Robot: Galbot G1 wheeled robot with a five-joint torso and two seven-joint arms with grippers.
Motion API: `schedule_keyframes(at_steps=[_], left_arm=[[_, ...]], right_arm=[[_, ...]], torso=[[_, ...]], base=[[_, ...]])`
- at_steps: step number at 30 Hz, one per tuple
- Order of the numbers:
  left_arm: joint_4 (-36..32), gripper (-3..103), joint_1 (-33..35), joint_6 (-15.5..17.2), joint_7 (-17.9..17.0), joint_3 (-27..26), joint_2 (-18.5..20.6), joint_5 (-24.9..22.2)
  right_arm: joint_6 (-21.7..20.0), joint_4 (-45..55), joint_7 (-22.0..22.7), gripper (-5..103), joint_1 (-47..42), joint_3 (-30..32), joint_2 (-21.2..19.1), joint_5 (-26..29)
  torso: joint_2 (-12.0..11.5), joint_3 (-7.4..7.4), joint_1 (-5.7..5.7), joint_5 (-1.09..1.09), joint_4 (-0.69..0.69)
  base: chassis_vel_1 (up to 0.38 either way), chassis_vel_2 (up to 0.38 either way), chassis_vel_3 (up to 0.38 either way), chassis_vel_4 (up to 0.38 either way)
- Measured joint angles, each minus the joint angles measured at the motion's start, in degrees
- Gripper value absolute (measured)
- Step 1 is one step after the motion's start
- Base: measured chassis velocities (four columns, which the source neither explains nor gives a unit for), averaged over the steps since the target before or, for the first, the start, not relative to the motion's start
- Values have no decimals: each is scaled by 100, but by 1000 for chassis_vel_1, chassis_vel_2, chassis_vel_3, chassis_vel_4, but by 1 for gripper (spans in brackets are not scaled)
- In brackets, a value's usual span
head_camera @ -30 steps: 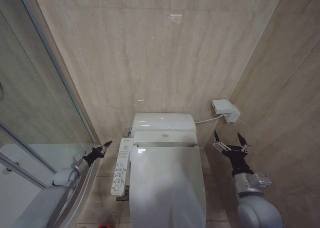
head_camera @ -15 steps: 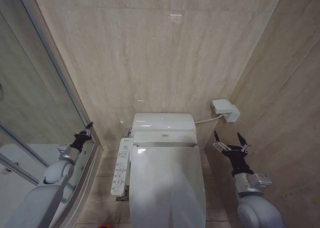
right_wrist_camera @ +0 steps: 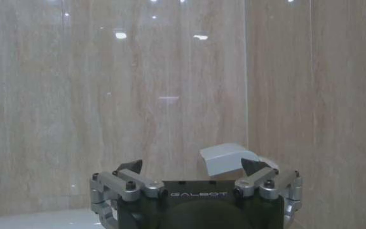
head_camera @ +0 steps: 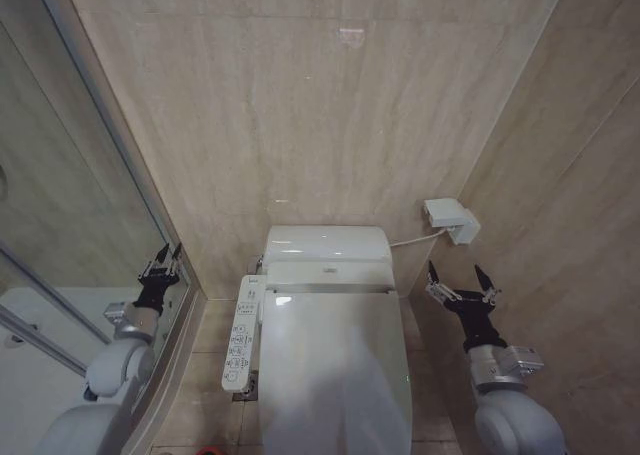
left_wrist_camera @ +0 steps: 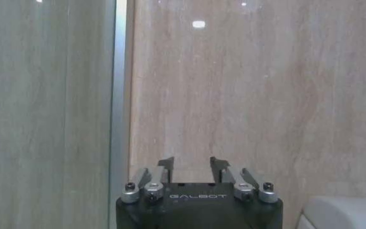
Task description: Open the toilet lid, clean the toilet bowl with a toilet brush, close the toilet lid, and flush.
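Toilet lid [head_camera: 335, 360] down. Left hand [head_camera: 162, 261] raised beside the glass partition [head_camera: 60, 225], fingers slightly parted, empty. Right hand [head_camera: 461, 280] released, near the wall box [head_camera: 450, 220].

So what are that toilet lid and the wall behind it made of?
The toilet lid, shut over the bowl, looks like glossy white plastic: smooth, with soft light reflections. The wall seems polished beige stone or stone-look tile, given its veined streaks, thin joint lines and glints of lamps; which of the two is unclear.
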Motion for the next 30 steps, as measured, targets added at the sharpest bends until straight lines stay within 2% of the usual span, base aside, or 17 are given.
schedule_keyframes(at_steps=[3, 4, 11, 12, 19, 20, 23, 30], left_arm=[[-432, 22, 422, 39, 9, -106, -17, 75], [-537, 60, 508, 63, 14, -126, -26, 83], [-1138, 60, 1008, 231, 7, -269, -153, 186], [-1194, 87, 1056, 255, -14, -297, -190, 187], [-1442, 87, 1253, 376, -9, -348, -378, 171], [-1499, 100, 1307, 395, 44, -369, -410, 146], [-1689, 100, 1537, 441, 332, -487, -472, 50], [-1865, 100, 1852, 323, 419, -785, -531, -85]], right_arm=[[0, 0, 0, 100, 0, 0, 0, 0], [0, 0, 0, 100, 0, 0, 0, 0], [0, 0, 0, 100, 0, 0, 0, 0], [0, 0, 0, 100, 0, 0, 0, 0], [0, 0, 0, 100, 0, 0, 0, 0], [0, 0, 0, 100, 0, 0, 0, 0], [0, 0, 0, 100, 0, 0, 0, 0], [0, 0, 0, 100, 0, 0, 0, 0]], torso=[[0, 0, 0, 0, 1], [0, 0, 0, 0, 1], [0, 0, 0, 1, 1], [0, 0, 0, 1, 1], [0, 0, 0, 0, 0], [0, 0, 0, 0, 0], [0, 0, 0, 0, 0], [0, 0, 0, 1, 1]], base=[[0, 0, 0, 0], [0, 0, 0, 0], [0, 0, 0, 0], [0, 0, 0, 0], [0, 0, 0, 0], [0, 0, 0, 0], [0, 0, 0, 0], [0, 0, 0, 0]])
